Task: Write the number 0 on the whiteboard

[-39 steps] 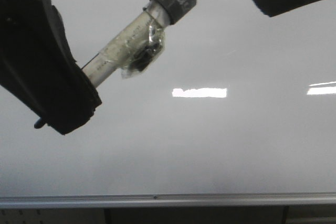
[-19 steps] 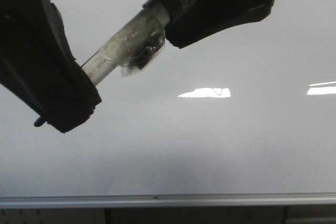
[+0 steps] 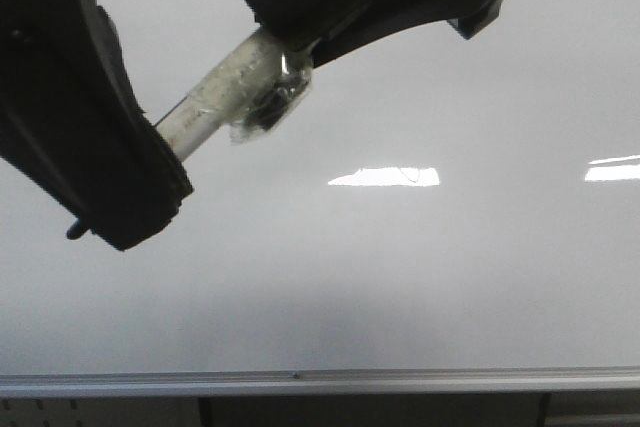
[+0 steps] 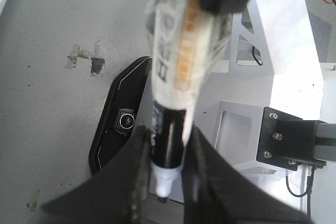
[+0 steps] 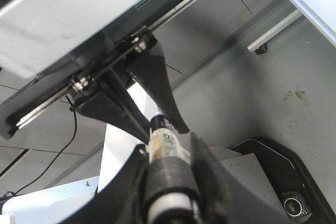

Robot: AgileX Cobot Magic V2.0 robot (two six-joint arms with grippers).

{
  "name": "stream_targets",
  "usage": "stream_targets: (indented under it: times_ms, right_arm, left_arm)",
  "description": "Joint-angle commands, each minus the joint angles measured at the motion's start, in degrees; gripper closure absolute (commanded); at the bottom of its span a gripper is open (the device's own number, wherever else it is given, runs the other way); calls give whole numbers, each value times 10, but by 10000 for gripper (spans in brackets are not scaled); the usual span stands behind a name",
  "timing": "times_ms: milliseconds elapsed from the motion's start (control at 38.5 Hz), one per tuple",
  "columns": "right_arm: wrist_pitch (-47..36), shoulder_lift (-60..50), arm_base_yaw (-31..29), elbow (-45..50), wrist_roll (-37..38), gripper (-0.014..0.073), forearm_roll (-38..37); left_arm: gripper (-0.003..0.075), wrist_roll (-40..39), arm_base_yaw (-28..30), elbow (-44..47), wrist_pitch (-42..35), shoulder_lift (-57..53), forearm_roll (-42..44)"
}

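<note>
Marker held aloft over the whiteboard, slanting from lower left to upper right in the front view, with a crumpled patch of clear tape at mid-barrel. Left gripper clamped on the lower end of the barrel; fingers seen in the left wrist view pressing both sides of the dark section just behind the nib, nib exposed and pointing down toward the board. Right gripper closed over the upper end, hiding the dark cap; in the right wrist view its fingers sit tight against the cap on either side.

Board surface blank wherever visible: only bright light reflections, one near centre and one at the right edge, plus the silver frame strip along the near edge. Number 0 not found anywhere in view, though the areas behind both arms are hidden.

Progress judged as early: marker secured between both claws, apparently at the uncapping or hand-over stage. Remaining: freeing the tip, lowering it to the board, drawing the closed loop.
</note>
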Motion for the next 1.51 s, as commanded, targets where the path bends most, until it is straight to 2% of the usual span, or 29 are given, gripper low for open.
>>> stream_targets:
  times_ms: [0,78,156,337,389,441,597,779,935,1064,1168,1298,1480]
  right_arm:
    - [5,-16,0,-17,-10,652,37]
    - [7,-16,0,-17,-11,662,37]
    - [18,-16,-1,-17,-11,662,37]
    - [38,-16,-1,-17,-11,662,28]
    - [39,-16,-1,-17,-11,662,21]
    - [44,-16,-1,-17,-11,662,9]
    - [65,-21,-14,-17,13,660,-33]
    - [58,-49,-76,-17,111,660,-165]
    - [-15,-88,-148,-27,171,653,-268]
    - [-92,-110,-168,-58,212,652,-349]
    - [-121,-112,-168,-96,258,652,-412]
    - [-125,-111,-168,-139,287,652,-454]
    - [-101,-83,-168,-214,296,652,-458]
  left_arm:
    - [731,-1,-6,-19,1,-18,-33]
    - [697,-1,-6,-19,-1,-18,-40]
    - [600,-1,-6,-19,-2,-18,-47]
    - [192,-1,-6,-19,-15,-18,-54]
    - [117,-1,-6,-19,-18,-18,-54]
    - [78,-1,-6,-19,-18,-18,-54]
    - [83,-1,-6,-19,-18,-18,-54]
    - [83,-1,-6,-19,-18,-18,-54]
    - [83,-1,-6,-19,-18,-18,-54]
    - [83,-1,-6,-19,-18,-18,-54]
    - [83,-1,-6,-19,-18,-18,-54]
    - [83,-1,-6,-19,-18,-18,-54]
    - [83,-1,-6,-19,-18,-18,-54]
